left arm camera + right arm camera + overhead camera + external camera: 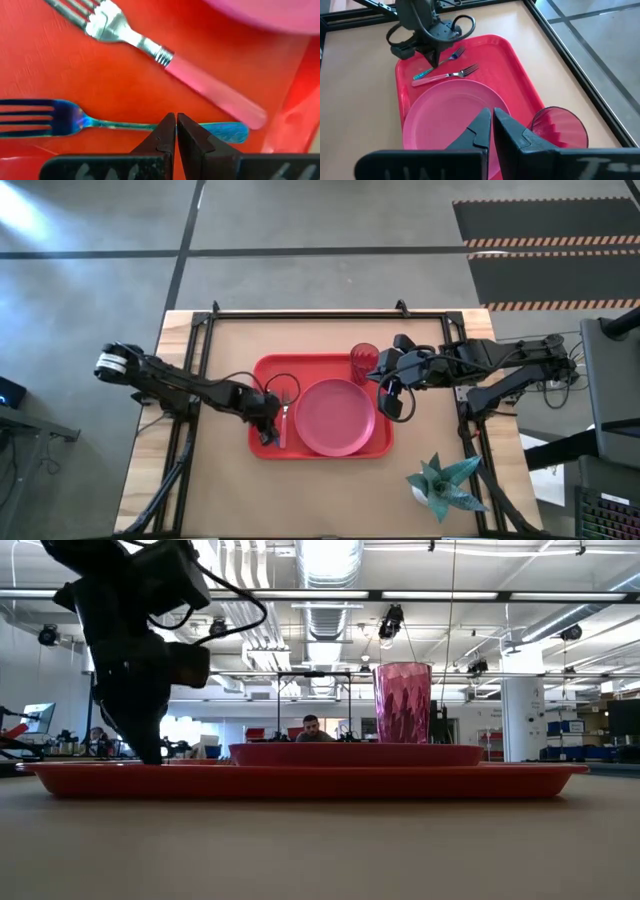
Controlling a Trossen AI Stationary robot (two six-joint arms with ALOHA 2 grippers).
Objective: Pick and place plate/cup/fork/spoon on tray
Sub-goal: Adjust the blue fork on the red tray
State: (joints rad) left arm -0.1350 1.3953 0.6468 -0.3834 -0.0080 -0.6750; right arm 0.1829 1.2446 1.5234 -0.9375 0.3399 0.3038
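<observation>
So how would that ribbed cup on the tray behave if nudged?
The cup stands upright, tall and narrow on the tray, so it probably tips easily. It looks like thin translucent plastic, likely light. Once on its side it would probably roll.

The large red rectangular plastic tray looks smooth with a faint sheen. Just ahead of the left hand's matt black fingertips, the pink-handled fork has an opaque plastic grip and bright polished metal tines; the bluish utensil gleams iridescent metal. The round pink plastic plate is satiny, the ribbed dark-red tumbler translucent, the worktop matt brown.
</observation>
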